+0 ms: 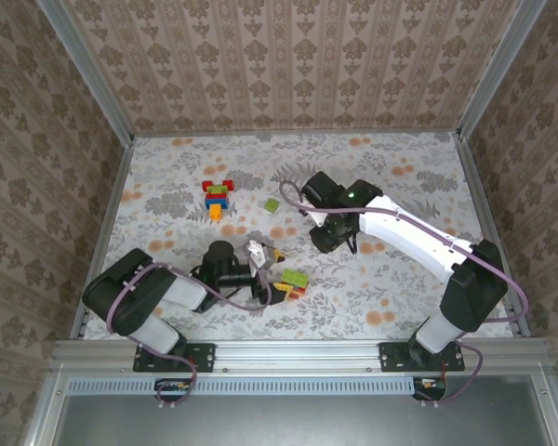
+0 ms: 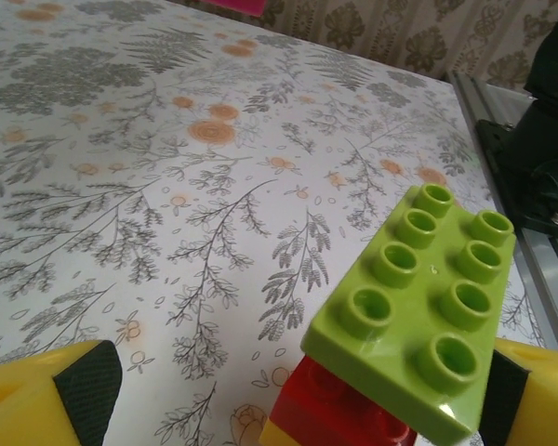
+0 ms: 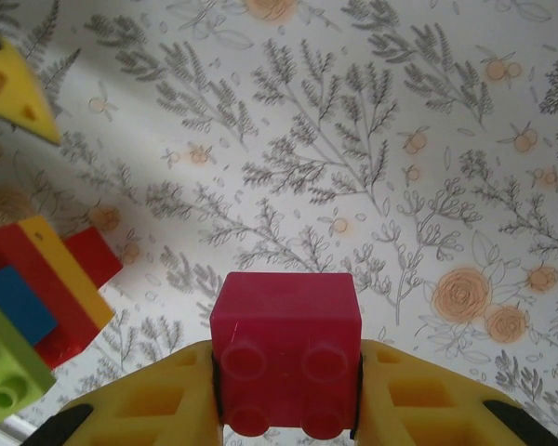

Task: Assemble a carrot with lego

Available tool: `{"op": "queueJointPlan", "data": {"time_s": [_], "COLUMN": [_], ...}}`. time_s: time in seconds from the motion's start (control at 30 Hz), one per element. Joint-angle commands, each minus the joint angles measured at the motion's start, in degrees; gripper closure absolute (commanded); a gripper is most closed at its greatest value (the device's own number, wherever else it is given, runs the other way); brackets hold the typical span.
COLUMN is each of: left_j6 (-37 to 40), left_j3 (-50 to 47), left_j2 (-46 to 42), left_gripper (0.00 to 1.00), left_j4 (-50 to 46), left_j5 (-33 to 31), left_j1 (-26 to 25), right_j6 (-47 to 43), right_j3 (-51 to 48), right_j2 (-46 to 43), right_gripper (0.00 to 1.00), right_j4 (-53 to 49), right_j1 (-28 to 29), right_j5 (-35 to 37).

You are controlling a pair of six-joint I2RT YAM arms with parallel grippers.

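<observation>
On the flowery surface [image 1: 400, 177], the left fingers [image 2: 37, 400] are spread wide around the green brick [image 2: 418, 316]. Its long side points away from them. The right fingers [image 3: 149, 409] pinch a pink brick [image 3: 286, 344].

One overhead, two close wrist views

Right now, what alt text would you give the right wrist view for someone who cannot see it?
A magenta brick sits clamped between the yellow jaws of the right gripper, above the floral table; a stack of red, yellow, blue and green bricks shows at the left edge.
</observation>
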Motion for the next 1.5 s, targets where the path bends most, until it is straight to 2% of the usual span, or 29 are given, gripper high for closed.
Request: {"op": "queueJointPlan", "data": {"time_s": [0.0,0.37,0.6,0.67,0.8,0.9,1.47], "left_j6": [3.11,4.32,5.50,6.00,6.97,7.41,7.73], "left_j3": [2.50,4.20,3.69,3.82,4.56,4.84,6.08], "left_j2": [1.21,3.60,3.30,3.46,4.08,4.06,5.10], "left_gripper": [0.03,0.07,0.15,0.19,0.35,0.39,0.48], "left_j4": [-2.78,-3.85,-3.59,-3.68,-4.35,-4.57,-4.56], "left_j5": [5.92,11.89,13.58,14.06,15.48,15.95,16.52], "left_j1": [0.40,-0.50,-1.64,-1.87,-1.89,-1.95,-1.88], "right_j6": [1.60,3.21,3.14,3.38,3.93,4.27,-0.05], "right_j3": [0.18,-1.42,-0.27,-0.46,-1.18,-1.23,0.77], "right_j2": [-1.95,-2.16,-1.59,-1.61,-1.52,-1.34,-0.99], "right_gripper": [0.70,0.70,0.70,0.70,0.70,0.70,0.70], "right_j4": [-4.28,-4.44,-6.33,-6.31,-5.95,-5.96,-9.27], "right_j1": [1.19,1.41,1.91,1.99,2.10,2.42,6.94], "right_j5": [1.58,0.46,0.87,0.96,0.97,1.08,2.10]}}
